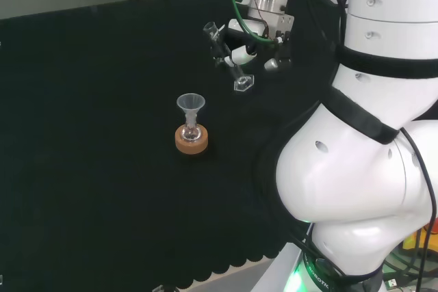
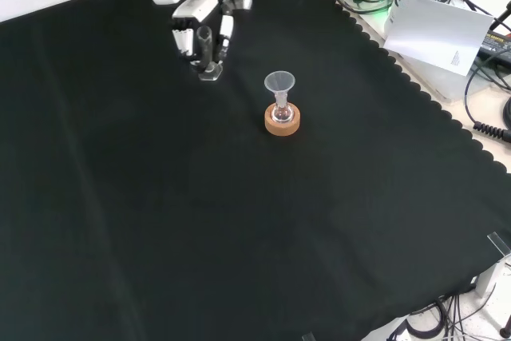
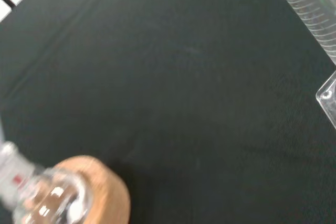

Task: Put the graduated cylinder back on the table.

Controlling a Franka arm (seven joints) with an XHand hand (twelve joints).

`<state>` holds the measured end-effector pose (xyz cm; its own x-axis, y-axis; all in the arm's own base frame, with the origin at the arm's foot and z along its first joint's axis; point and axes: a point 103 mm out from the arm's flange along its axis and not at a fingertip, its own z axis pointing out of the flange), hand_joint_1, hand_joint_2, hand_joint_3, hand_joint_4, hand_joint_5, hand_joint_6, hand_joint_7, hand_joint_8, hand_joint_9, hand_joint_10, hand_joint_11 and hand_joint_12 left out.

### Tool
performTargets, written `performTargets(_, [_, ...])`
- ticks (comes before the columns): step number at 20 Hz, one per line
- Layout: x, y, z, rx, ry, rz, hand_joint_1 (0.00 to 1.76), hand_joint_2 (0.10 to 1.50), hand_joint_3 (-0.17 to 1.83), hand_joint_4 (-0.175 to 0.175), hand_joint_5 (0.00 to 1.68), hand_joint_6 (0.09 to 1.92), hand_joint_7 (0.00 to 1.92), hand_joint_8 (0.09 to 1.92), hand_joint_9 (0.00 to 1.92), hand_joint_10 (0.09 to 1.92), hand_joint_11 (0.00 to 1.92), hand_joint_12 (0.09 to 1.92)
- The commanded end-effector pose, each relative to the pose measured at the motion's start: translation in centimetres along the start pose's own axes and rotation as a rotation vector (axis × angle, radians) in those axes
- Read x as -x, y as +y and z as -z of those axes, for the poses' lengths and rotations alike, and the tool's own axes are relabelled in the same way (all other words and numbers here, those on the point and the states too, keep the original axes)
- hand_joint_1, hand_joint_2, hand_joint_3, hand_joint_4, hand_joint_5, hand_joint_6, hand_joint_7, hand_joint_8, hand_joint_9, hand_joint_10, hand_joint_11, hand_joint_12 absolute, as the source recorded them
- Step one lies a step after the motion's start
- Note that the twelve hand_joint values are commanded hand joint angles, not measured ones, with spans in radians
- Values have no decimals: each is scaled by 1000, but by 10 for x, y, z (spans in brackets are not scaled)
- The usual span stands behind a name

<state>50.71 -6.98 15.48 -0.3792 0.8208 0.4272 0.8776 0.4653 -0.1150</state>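
Holding the graduated cylinder [image 1: 226, 56] at a slant, the hand [image 1: 256, 39] sits toward the far edge of the black cloth [image 1: 89, 135] in the head view. We note the fingers curled round the cylinder's clear tube, clamped on it. Its open mouth points up and to the left in that view; its clear hexagonal foot hangs lower right. We cannot tell from the head view whether the foot touches the cloth or rides just above it.

From the front view, the hand [image 2: 196, 17] comes in at the top, and the graduated cylinder [image 2: 207, 53] reaches down from between the fingers, its foot at or very near the cloth [image 2: 239, 237].

Near the middle of the cloth stands a cork ring [image 1: 191, 140] with a small round-bottomed glass flask [image 1: 191, 130] seated in it and a clear funnel [image 1: 191, 105] set in the flask's neck. In the front view this group, the cork ring [image 2: 282, 122] and funnel [image 2: 279, 84], lies to the lower right of the hand, apart from the cylinder.

In the wrist view we log the ribbed, marked wall of the graduated cylinder [image 3: 312, 11] with an edge of its foot beyond, and the cork ring [image 3: 107, 192] with the flask [image 3: 47, 203] close and blurred.
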Motion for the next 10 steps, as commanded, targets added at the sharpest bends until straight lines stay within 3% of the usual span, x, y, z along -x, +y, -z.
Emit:
performTargets(1, [35, 27, -4, 110, 84, 37, 1139, 1155, 0, -175, 917, 1115, 1151, 404, 1362, 87, 1224, 759])
performTargets(10, [72, 42, -9, 167, 129, 34, 1139, 1155, 0, -175, 918, 1114, 1142, 402, 1355, 87, 1222, 762])
